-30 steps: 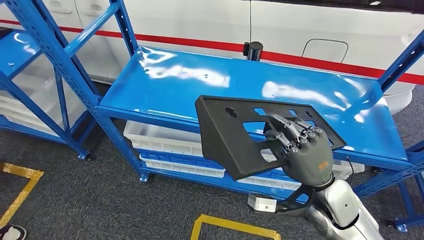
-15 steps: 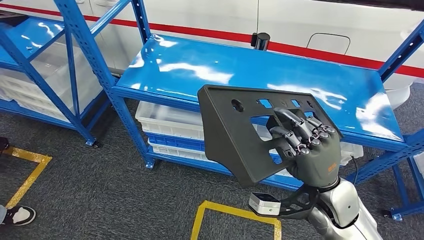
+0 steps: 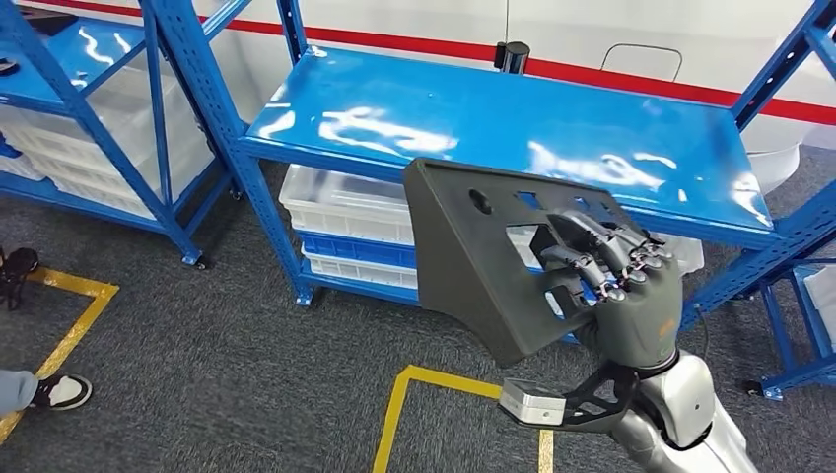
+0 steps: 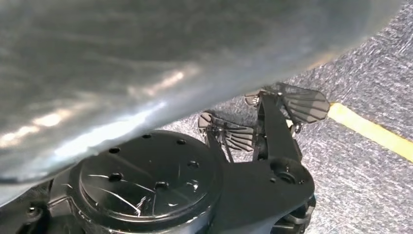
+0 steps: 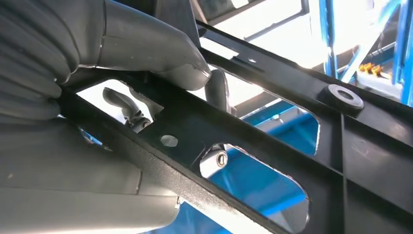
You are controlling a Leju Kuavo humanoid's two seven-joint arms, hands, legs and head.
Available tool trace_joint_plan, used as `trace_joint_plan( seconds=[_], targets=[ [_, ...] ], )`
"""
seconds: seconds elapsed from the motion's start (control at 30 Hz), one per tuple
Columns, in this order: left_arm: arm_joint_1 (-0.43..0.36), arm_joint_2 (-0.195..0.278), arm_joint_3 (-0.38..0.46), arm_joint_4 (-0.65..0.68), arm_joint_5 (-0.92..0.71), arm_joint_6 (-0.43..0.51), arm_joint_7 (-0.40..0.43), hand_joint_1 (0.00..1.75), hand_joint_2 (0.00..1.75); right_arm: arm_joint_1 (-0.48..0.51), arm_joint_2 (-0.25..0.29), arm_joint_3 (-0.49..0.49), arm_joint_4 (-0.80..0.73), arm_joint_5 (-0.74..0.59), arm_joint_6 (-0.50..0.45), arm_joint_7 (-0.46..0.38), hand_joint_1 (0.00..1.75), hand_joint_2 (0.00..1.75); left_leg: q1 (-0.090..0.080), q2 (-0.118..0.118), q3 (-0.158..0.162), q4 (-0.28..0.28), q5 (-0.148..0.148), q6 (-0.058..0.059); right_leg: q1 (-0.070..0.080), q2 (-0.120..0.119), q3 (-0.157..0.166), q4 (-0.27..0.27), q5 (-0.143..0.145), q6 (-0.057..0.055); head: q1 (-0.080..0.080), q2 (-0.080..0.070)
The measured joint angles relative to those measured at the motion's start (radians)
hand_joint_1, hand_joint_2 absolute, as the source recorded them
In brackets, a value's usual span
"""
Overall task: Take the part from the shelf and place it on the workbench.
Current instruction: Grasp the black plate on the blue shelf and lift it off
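The black slotted panel (image 3: 483, 258) hangs tilted in the air in front of the blue shelf (image 3: 513, 118) — clear of its top, above the grey carpet (image 3: 246, 374). The right hand (image 3: 616, 296) grips it, fingers (image 3: 592, 251) hooked through a cutout. Left hand's state: cannot tell.

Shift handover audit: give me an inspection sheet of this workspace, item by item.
Surface: blue shelf top glossy and bare; a black cylinder stands behind its back edge.
Job's things: black panel part off the shelf, held in the air.
Clutter: white bins on the lower shelf.
Hands: right robot hand grips the part through a cutout; left robot hand cannot be judged.
Cables: thin dark cable by the right wrist.
Surroundings: grey carpet, yellow floor tape, a person's shoe.
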Motion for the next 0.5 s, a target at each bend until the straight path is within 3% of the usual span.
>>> trace_joint_plan(
  seconds=[0.03, 0.07, 0.1, 0.17, 0.2, 0.23, 0.27, 0.33, 0.4, 0.43, 0.5],
  targets=[
    [0.001, 0.000, 0.000, 0.001, 0.001, 0.000, -0.001, 0.00, 0.00, -0.002, 0.000, 0.000, 0.000, -0.002, 0.002, -0.001, 1.75, 1.75, 0.001, -0.001, -0.005, 0.001, -0.005, -0.006, -0.004, -0.001, -0.009, -0.003, 0.013, -0.006, 0.000, 0.000],
    [0.002, 0.001, 0.000, 0.001, 0.003, 0.000, -0.001, 0.00, 0.00, -0.003, 0.000, 0.000, 0.000, -0.004, 0.004, -0.002, 1.75, 1.75, 0.003, -0.001, -0.012, 0.016, -0.033, -0.012, -0.009, -0.003, -0.021, -0.005, 0.029, -0.014, -0.002, 0.000],
    [0.004, 0.001, 0.000, 0.002, 0.004, 0.000, -0.001, 0.00, 0.00, -0.005, 0.000, 0.000, 0.000, -0.006, 0.006, -0.004, 1.75, 1.75, 0.005, -0.002, -0.022, 0.051, -0.082, -0.018, -0.014, -0.005, -0.033, -0.007, 0.044, -0.021, -0.005, 0.000],
    [0.004, 0.001, 0.000, 0.002, 0.005, 0.000, -0.001, 0.00, 0.00, -0.008, 0.001, 0.001, 0.000, -0.012, 0.013, -0.006, 1.75, 1.75, 0.010, -0.002, -0.041, 0.174, -0.192, -0.029, -0.013, -0.007, -0.058, -0.005, 0.069, -0.027, -0.010, 0.000],
    [0.005, 0.001, 0.000, 0.002, 0.005, 0.000, -0.001, 0.00, 0.00, -0.009, 0.001, 0.001, 0.000, -0.015, 0.016, -0.007, 1.75, 1.75, 0.013, -0.001, -0.045, 0.235, -0.216, -0.034, -0.012, -0.008, -0.071, -0.003, 0.081, -0.026, -0.011, 0.000],
    [0.004, 0.001, 0.000, 0.002, 0.005, 0.000, -0.001, 0.00, 0.00, -0.010, 0.002, 0.002, 0.000, -0.016, 0.019, -0.008, 1.75, 1.75, 0.017, -0.001, -0.040, 0.276, -0.215, -0.039, -0.012, -0.009, -0.086, 0.000, 0.092, -0.023, -0.011, 0.000],
    [0.004, 0.001, 0.000, 0.002, 0.006, 0.000, -0.001, 0.00, 0.00, -0.012, 0.002, 0.002, 0.000, -0.017, 0.022, -0.009, 1.75, 1.75, 0.021, 0.000, -0.020, 0.284, -0.195, -0.043, -0.013, -0.010, -0.102, 0.005, 0.102, -0.019, -0.012, 0.000],
    [0.003, 0.001, 0.000, 0.001, 0.006, 0.000, -0.001, 0.00, 0.00, -0.014, 0.002, 0.002, 0.000, -0.018, 0.024, -0.009, 1.75, 1.75, 0.030, 0.001, 0.070, 0.195, -0.163, -0.052, -0.016, -0.011, -0.135, 0.023, 0.116, -0.008, -0.012, 0.000],
    [0.001, -0.001, 0.000, 0.000, 0.006, 0.000, -0.002, 0.00, 0.00, -0.018, 0.002, 0.002, 0.000, -0.018, 0.025, -0.010, 1.75, 1.75, 0.030, -0.003, 0.155, 0.073, -0.182, -0.054, -0.016, -0.013, -0.160, 0.042, 0.125, 0.005, -0.011, 0.000],
    [0.000, -0.001, 0.000, -0.001, 0.006, 0.000, -0.003, 0.00, 0.00, -0.020, 0.002, 0.002, 0.000, -0.018, 0.025, -0.010, 1.75, 1.75, 0.026, -0.006, 0.171, 0.041, -0.196, -0.050, -0.016, -0.014, -0.168, 0.047, 0.132, 0.013, -0.011, 0.000],
    [0.000, -0.001, 0.000, 0.000, 0.006, 0.000, -0.003, 0.00, 0.00, -0.022, 0.002, 0.002, 0.000, -0.018, 0.025, -0.010, 1.75, 1.75, 0.016, -0.007, 0.162, 0.030, -0.188, -0.027, -0.019, -0.015, -0.177, 0.048, 0.145, 0.029, -0.009, 0.000]
  ],
)
